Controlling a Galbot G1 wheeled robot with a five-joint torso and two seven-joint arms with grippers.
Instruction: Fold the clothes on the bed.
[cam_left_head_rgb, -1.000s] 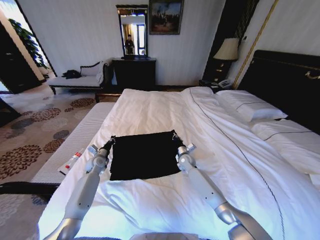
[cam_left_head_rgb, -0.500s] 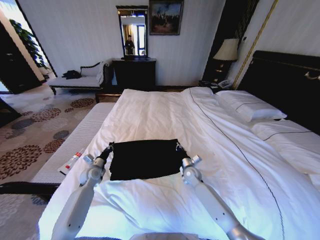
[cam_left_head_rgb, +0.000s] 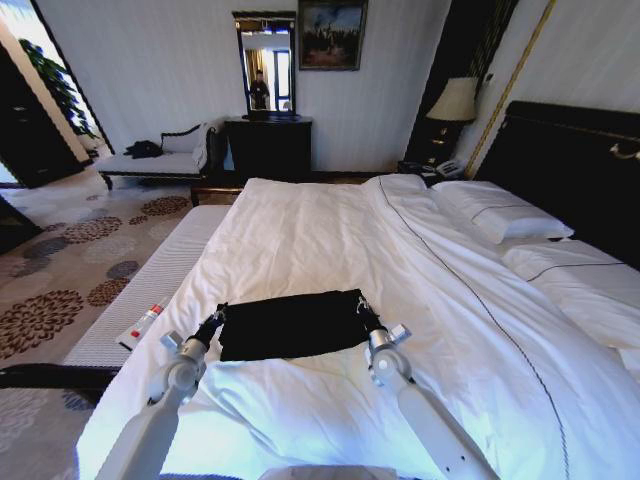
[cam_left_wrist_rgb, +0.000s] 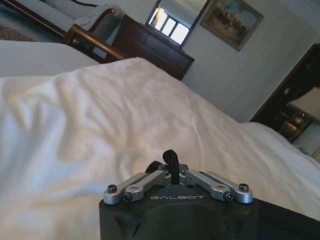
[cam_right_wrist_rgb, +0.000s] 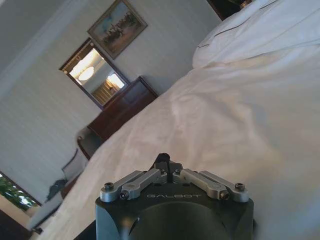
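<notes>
From overhead, both grippers, left (cam_left_head_rgb: 219, 318) and right (cam_left_head_rgb: 362, 309), pinch the folded black T-shirt (cam_left_head_rgb: 290, 324); wrist cameras confirm fingers closed

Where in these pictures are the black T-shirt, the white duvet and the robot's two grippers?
black T-shirt (cam_left_head_rgb: 290, 323), head view, middle of the folded cloth.
white duvet (cam_left_head_rgb: 320, 230), head view, bare stretch beyond the shirt.
left gripper (cam_left_head_rgb: 219, 314), head view, at the shirt's left edge.
right gripper (cam_left_head_rgb: 361, 306), head view, at the shirt's right edge.
</notes>
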